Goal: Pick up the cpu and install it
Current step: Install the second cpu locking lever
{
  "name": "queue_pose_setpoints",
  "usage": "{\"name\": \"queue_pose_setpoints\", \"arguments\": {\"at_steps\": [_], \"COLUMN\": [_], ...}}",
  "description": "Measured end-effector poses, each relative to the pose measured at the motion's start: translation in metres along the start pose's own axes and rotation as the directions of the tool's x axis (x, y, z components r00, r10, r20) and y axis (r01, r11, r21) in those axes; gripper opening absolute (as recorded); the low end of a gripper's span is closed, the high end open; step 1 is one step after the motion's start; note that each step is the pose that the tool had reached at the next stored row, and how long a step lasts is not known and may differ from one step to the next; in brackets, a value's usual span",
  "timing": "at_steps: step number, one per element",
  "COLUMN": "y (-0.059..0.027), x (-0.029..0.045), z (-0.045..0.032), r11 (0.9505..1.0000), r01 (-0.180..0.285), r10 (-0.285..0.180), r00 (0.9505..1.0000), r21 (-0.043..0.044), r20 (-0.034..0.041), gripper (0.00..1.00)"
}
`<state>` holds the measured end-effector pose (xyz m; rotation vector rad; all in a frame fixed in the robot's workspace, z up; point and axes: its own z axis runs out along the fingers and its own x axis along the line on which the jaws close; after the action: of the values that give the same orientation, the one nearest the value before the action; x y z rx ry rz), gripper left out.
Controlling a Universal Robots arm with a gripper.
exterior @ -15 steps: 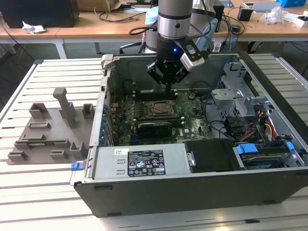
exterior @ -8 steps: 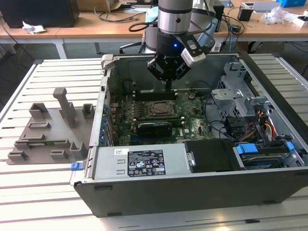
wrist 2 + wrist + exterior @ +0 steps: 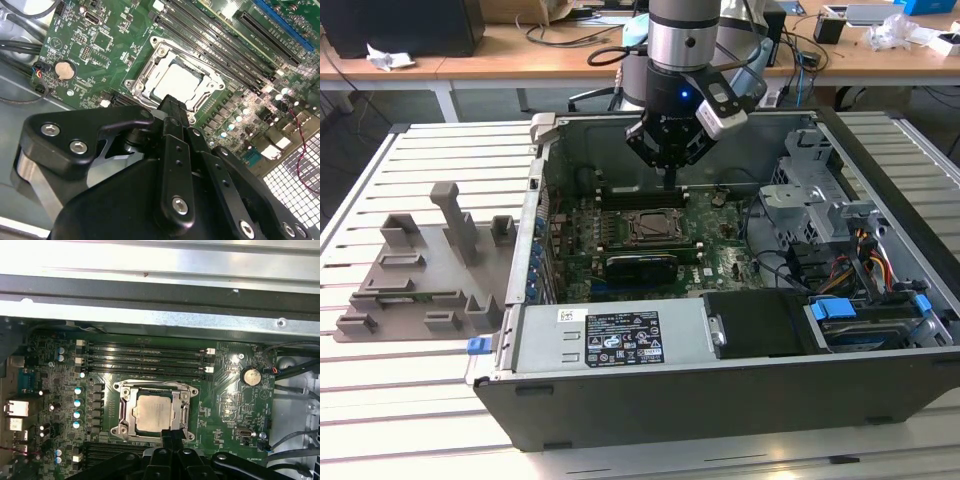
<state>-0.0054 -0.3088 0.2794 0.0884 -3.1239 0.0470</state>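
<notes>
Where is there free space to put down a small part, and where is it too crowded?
Free: the slatted table in front of the grey fixture, and beyond that fixture. Crowded: inside the computer case, where the gripper hangs over the cpu in its socket frame, and the cables at the exterior view's right.

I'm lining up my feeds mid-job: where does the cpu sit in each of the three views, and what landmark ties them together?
Exterior view: the cpu lies in the socket frame mid-motherboard, in front of the arm.
First wrist view: the cpu is pale silver, inside the frame, just beyond the dark pincer parts.
Second wrist view: the cpu lies in the frame, beyond the pincer.
Shared landmark: the coin battery in both wrist views.
</notes>
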Motion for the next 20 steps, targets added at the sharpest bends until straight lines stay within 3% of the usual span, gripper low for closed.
{"name": "queue_pose_setpoints", "arguments": {"at_steps": [8,14,15,16,18,20], "y": [-0.0035,-0.0176,-0.0261,-0.0348,-0.0403,-0.0421], "x": [0.0003,0.0020,0.0028,0.0036,0.0041,0.0041], "z": [0.0002,0.0011,0.0018,0.0026,0.0034,0.0046], "r11": [1.0000,1.0000,1.0000,0.9997,0.9978,0.9967], "r01": [0.000,0.000,0.000,0.000,0.001,-0.009], "r10": [0.000,0.000,0.000,0.000,0.000,0.010], "r00": [1.0000,1.0000,1.0000,1.0000,1.0000,0.9999], "r21": [-0.0007,-0.0049,-0.0082,-0.0228,-0.0661,-0.0800], "r20": [-0.0001,0.0003,0.0005,0.0013,0.0037,0.0042], "gripper": [0.11,0.11,0.11,0.11,0.11,0.11]}}
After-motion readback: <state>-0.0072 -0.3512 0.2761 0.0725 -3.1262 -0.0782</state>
